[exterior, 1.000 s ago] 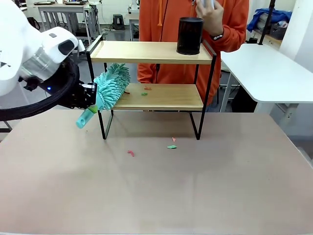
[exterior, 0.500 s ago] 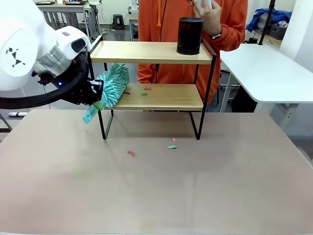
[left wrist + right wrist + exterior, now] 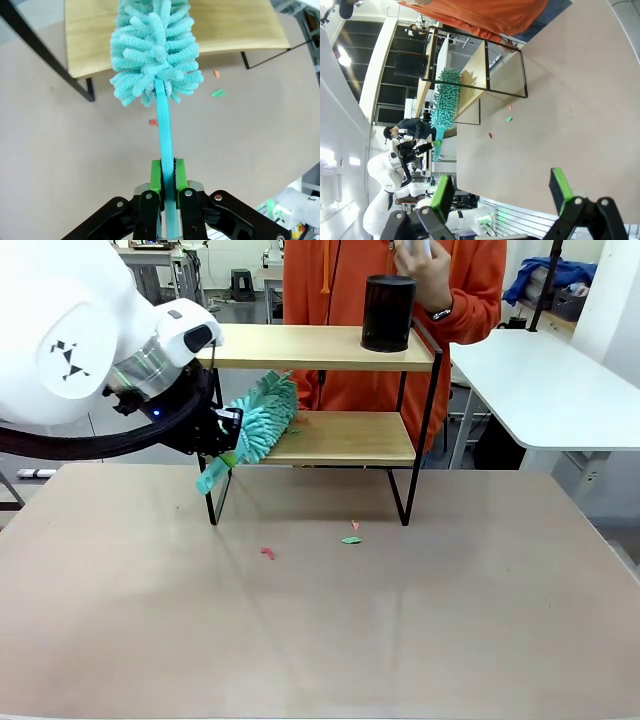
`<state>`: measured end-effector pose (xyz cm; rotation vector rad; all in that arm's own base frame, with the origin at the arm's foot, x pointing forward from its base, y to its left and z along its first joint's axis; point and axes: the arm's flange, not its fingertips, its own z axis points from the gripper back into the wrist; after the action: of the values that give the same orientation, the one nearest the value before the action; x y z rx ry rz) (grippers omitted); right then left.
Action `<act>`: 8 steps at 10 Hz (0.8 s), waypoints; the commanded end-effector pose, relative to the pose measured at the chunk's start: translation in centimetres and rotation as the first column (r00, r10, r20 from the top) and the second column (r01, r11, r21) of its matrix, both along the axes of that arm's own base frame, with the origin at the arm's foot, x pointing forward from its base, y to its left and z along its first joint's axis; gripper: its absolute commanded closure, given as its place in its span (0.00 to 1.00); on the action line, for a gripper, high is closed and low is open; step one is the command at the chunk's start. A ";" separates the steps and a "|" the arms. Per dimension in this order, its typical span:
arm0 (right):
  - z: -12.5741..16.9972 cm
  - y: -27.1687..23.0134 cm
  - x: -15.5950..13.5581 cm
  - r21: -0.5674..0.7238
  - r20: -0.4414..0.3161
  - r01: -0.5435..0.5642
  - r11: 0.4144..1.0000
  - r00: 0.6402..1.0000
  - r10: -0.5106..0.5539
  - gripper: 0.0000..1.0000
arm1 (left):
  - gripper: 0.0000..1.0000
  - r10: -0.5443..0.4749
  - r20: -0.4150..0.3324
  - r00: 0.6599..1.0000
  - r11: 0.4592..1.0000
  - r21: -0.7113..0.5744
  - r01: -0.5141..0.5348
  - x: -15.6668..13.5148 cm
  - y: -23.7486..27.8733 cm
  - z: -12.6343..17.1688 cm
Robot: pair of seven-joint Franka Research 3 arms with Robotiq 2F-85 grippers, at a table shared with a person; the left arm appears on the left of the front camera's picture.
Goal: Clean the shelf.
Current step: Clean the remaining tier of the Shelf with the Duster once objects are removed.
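Pinching the duster (image 3: 155,55) by its flat turquoise plastic handle, the left gripper (image 3: 167,176) has its 2 green pads pressed together on the thin strip, with nothing else between them. Just ahead of the fingertips the handle runs straight out into a fluffy head of soft, stubby chenille fingers in the same turquoise. Directly beyond that head stands the shelf (image 3: 345,440), a small rack of 2 smooth light wooden boards in a thin black metal frame on 4 legs. The front view shows the head reaching in at the left end of the lower board, under the upper one; whether the fibres press on the wood cannot be told. Below and ahead of the gripper, 3 small scraps (image 3: 351,539) in red, green and orange lie on the matte beige table (image 3: 420,630) in front of the shelf's legs. Farther off, on the right end of the upper board, sits a black cylinder (image 3: 388,313), and behind the shelf stands a person (image 3: 335,280) in an orange hooded top. The right gripper (image 3: 501,189) is spread wide and holds nothing, hanging over the table well apart from the shelf.
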<state>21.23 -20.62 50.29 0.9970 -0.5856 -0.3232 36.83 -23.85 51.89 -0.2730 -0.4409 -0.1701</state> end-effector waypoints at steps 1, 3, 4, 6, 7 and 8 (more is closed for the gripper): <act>0.1 0.1 0.2 0.001 0.031 -0.008 1.000 0.999 0.008 0.00 | 0.88 -0.044 -0.010 0.999 0.999 0.004 0.044 0.7 -0.4 0.2; 0.1 0.1 0.2 0.001 0.031 -0.008 1.000 0.999 0.008 0.00 | 0.88 -0.092 -0.059 0.994 0.996 -0.018 0.091 0.9 -0.5 0.1; 0.1 0.1 0.2 0.001 0.031 -0.008 1.000 0.999 0.008 0.00 | 0.88 -0.142 -0.077 0.987 0.990 -0.030 0.140 0.8 -0.4 0.3; 0.1 0.1 0.2 0.001 0.031 -0.008 1.000 0.999 0.008 0.00 | 0.88 -0.292 -0.120 0.949 0.956 -0.046 0.289 0.2 0.5 0.9; 0.1 0.1 0.2 0.001 0.031 -0.008 1.000 0.999 0.008 0.00 | 0.88 -0.365 -0.146 0.919 0.931 -0.029 0.365 -0.1 0.8 0.9; 0.1 0.1 0.2 0.001 0.031 -0.008 1.000 0.999 0.008 0.00 | 0.88 -0.477 -0.199 0.856 0.875 -0.018 0.484 -0.6 1.5 1.0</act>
<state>21.24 -20.62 50.29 0.9970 -0.5857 -0.3229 36.32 -23.91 52.34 -0.3621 -0.2362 -0.5122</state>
